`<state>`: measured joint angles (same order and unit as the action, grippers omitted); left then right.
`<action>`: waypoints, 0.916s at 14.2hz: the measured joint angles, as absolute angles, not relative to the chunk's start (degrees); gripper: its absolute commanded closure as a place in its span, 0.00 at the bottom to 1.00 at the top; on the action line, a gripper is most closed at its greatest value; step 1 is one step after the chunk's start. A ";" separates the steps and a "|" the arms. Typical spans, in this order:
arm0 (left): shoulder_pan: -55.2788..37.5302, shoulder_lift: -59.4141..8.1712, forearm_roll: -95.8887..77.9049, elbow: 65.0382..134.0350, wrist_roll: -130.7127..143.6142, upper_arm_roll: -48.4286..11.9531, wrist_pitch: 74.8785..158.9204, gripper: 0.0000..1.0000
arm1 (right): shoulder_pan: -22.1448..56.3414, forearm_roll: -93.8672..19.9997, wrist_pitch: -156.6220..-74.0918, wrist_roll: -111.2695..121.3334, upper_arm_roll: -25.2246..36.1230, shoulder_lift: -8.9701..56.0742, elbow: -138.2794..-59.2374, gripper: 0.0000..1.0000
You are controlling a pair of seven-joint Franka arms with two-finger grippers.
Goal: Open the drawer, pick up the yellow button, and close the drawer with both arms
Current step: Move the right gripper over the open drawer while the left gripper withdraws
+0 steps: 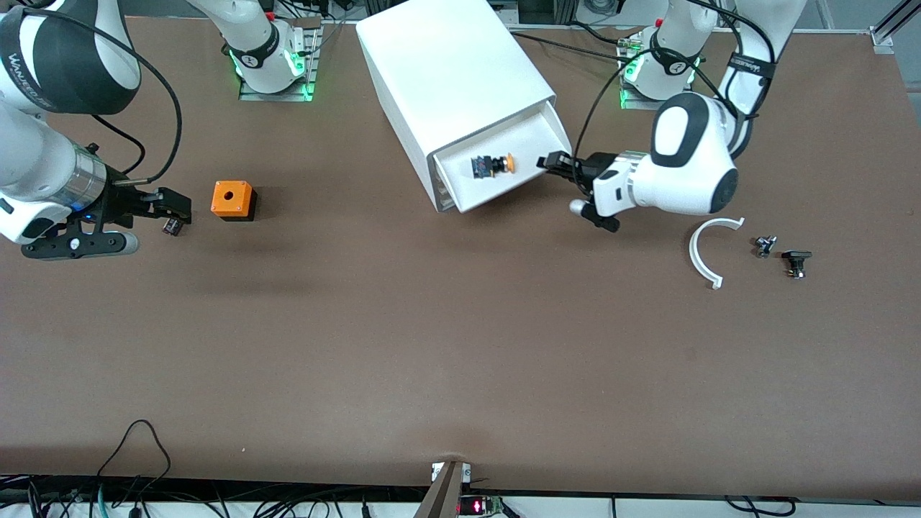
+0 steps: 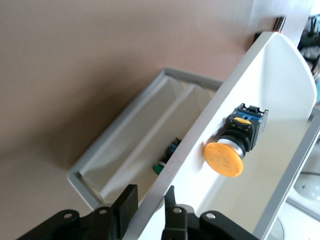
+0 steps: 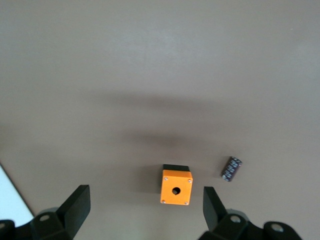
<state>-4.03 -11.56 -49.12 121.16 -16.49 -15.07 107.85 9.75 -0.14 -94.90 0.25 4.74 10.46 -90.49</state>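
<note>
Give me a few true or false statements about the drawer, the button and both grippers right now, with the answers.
1. The drawer is pulled out of the cabinet. True.
2. The button lies on the table. False: it lies in the drawer.
3. The left gripper has the drawer front between its fingers. True.
4. The right gripper holds the orange cube. False: it is open above the table, and the cube sits on the table.

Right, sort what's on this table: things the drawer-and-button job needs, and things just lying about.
Job:
- shallow white plastic drawer, pulled out of the big white box cabinet
- tiny orange-capped, dark-bodied push button, lying in it
- left gripper, fingers astride the drawer front
- right gripper, open above the cube

Lying about:
- orange cube with a hole
- small dark cylinder
- white curved plastic strip
- two small black parts
</note>
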 measured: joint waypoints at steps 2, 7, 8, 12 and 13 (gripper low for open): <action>-4.02 -11.59 -48.74 120.51 -16.50 -14.11 108.48 0.85 | 9.77 -1.15 -95.99 0.69 4.74 10.81 -90.39 0.00; -4.03 -11.71 -48.38 120.43 -15.87 -13.65 110.95 0.00 | 10.31 -2.13 -100.25 7.55 1.73 14.20 -86.36 0.00; -4.03 -11.72 -48.30 120.41 -15.86 -13.38 111.59 0.00 | 10.51 -2.51 -100.87 8.21 0.37 15.05 -85.15 0.00; -4.09 -11.51 -44.54 118.44 -15.79 -12.49 115.38 0.00 | 10.89 -5.11 -103.26 9.36 -8.34 18.31 -79.96 0.00; -4.12 -11.31 -41.60 116.99 -15.60 -11.44 115.98 0.00 | 10.98 -5.25 -103.53 9.39 -11.51 19.31 -78.69 0.00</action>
<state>-4.12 -11.31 -41.60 116.99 -15.60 -11.44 115.98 10.98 -5.25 -103.53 9.39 -11.51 19.31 -78.69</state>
